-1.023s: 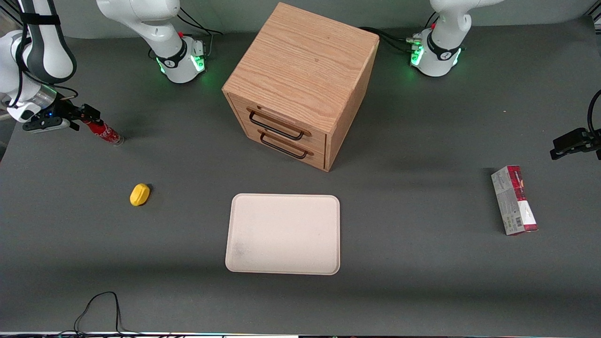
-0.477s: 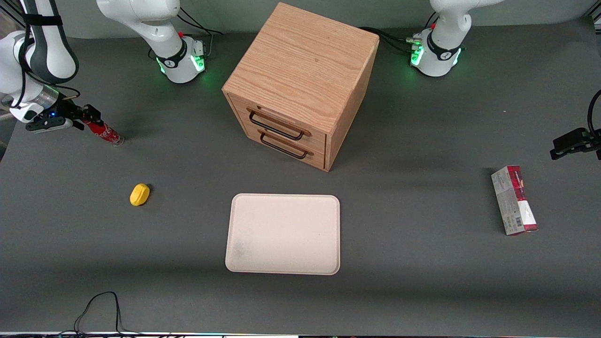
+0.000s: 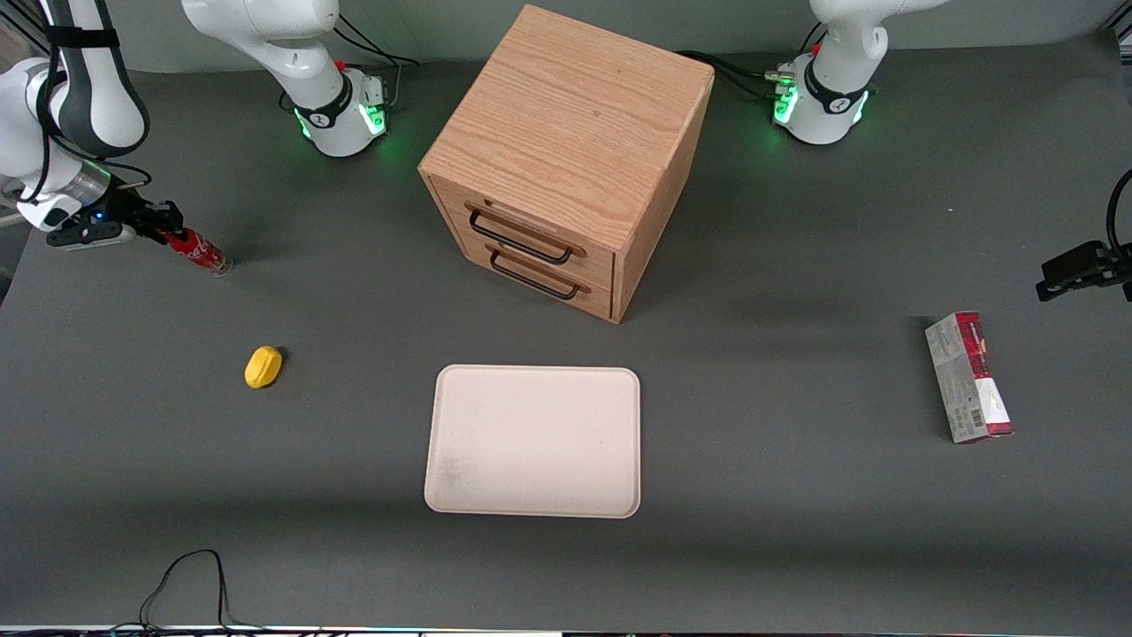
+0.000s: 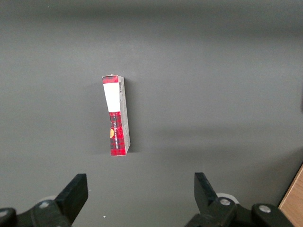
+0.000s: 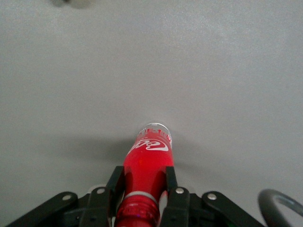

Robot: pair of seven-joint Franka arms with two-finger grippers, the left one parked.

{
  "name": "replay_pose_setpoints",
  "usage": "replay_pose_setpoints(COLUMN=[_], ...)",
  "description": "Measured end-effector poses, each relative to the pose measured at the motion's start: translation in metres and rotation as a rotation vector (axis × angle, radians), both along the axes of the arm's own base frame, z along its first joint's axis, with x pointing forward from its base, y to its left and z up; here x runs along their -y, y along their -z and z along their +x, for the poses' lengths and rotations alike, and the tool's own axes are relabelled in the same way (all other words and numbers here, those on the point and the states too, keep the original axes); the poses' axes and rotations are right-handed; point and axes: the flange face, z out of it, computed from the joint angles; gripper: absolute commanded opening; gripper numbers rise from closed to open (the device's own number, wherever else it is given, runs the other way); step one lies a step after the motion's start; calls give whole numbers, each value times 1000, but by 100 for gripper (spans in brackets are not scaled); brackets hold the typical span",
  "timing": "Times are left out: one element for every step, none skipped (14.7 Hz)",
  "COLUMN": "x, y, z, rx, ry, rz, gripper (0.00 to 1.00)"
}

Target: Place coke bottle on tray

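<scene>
The coke bottle (image 3: 202,255) is slim, with a red label and white script. It stands upright near the working arm's end of the table, with its base on the grey mat. My right gripper (image 3: 164,226) holds its neck end. In the right wrist view the two black fingers (image 5: 116,182) press against both sides of the coke bottle (image 5: 149,158) just below the red cap. The gripper (image 5: 143,175) is shut on it. The cream tray (image 3: 531,375) lies flat, nearer the front camera than the wooden cabinet and well away from the bottle.
A wooden two-drawer cabinet (image 3: 566,133) stands mid-table. A small yellow object (image 3: 263,366) lies between the bottle and the tray, nearer the front camera than the bottle. A red-and-grey carton (image 3: 968,376) lies toward the parked arm's end, where the left wrist view shows this carton (image 4: 116,116).
The right arm's wrist has shifted slightly, and the fingers sit closer on the bottle's neck. The bottle's base has stayed in place on the mat.
</scene>
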Motion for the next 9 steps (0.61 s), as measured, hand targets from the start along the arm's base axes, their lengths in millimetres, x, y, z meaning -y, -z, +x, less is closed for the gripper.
replay_pose_setpoints(x=[0, 0, -2, -4, -6, -8, -12, -15, -20], y=[0, 0, -1, -4, -10, -18, -28, -40, -51], z=[0, 1, 4, 9, 17, 27, 39, 52, 64], rx=[-1, -3, -6, -13, -22, -31, -37, -39, -40], ry=[9, 19, 24, 30, 42, 51, 60, 74, 89], rz=[-2, -5, -11, -17, -24, -34, -46, -59, -68], gripper=[0, 0, 0, 0, 0, 0, 0, 0, 0])
